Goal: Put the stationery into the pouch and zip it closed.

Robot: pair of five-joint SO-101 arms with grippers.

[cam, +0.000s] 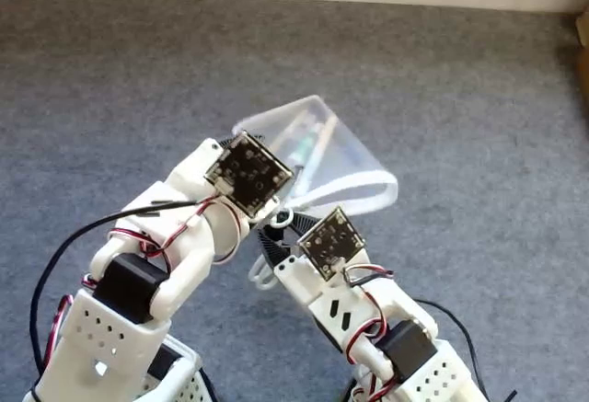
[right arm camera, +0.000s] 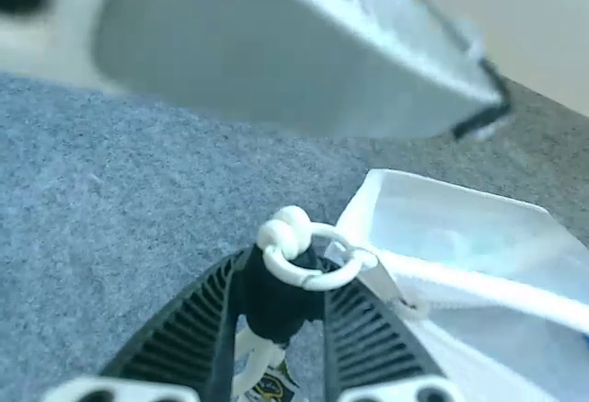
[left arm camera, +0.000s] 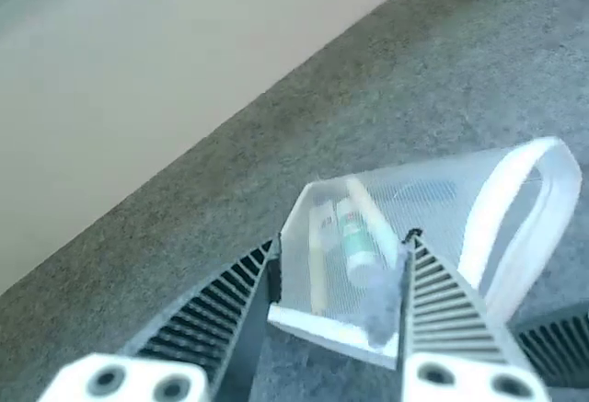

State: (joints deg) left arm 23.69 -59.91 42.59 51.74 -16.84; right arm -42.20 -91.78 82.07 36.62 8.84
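Near edge of your pouch [cam: 345, 144] hidden beneath the left arm [cam: 193, 227], stationery [left arm camera: 354, 236] inside too blurred to identify, zip pull [right arm camera: 293, 241] partly buried in right gripper [right arm camera: 293, 273].

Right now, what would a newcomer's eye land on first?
The see-through pouch with stationery inside stands out at the middle of the grey carpet. The left gripper is open near one end of it. The right gripper pinches the zip pull at the other end.

Soft, even daylight lights the scene. The pale wall [left arm camera: 138, 98] glares bright, the clear pouch [cam: 354, 158] carries a faint sheen, and shadows on the grey carpet [cam: 110, 98] are weak and diffuse.
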